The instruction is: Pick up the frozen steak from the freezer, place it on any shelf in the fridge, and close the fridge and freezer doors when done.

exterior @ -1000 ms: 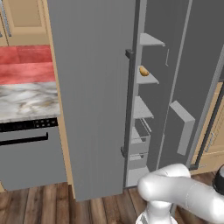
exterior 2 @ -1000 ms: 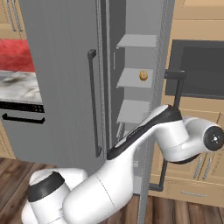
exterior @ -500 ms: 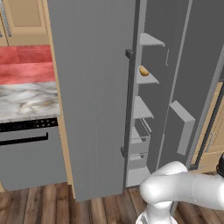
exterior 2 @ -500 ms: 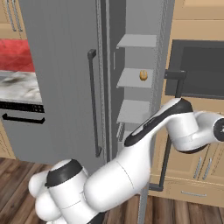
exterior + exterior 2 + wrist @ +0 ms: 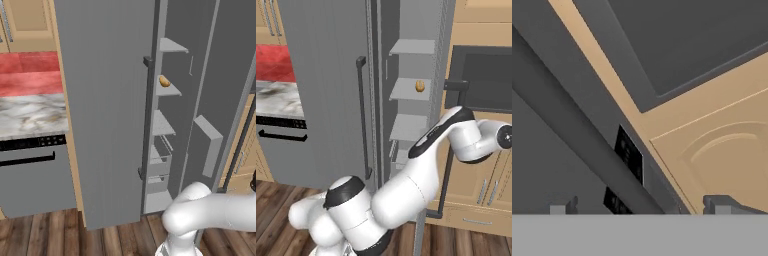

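The freezer [image 5: 167, 130] stands open, its short pale shelves [image 5: 411, 89] in view; the steak is in view too. The steak, an orange-brown lump [image 5: 164, 81], lies on the second shelf, also visible as the lump [image 5: 419, 86]. The freezer door [image 5: 220, 95] is swung out to the right, edge-on as the door [image 5: 443, 80] with its dark handle [image 5: 448, 150]. The wide fridge door [image 5: 105, 110] is shut. My arm [image 5: 456, 130] bends right past the freezer door. My gripper [image 5: 642, 205] is open, holding nothing, facing a grey panel [image 5: 572, 135] and tan cabinet [image 5: 722, 145].
A marble counter [image 5: 30, 112] over a dark-fronted appliance [image 5: 35, 170] lies left of the fridge, with red tiles [image 5: 30, 75] behind. A dark wall oven [image 5: 483, 75] in tan cabinets [image 5: 481, 200] sits right of the freezer door. The floor is wood [image 5: 50, 235].
My arm has swung farther to the right, its elbow moving out past the freezer door. The doors and the lump have not moved.
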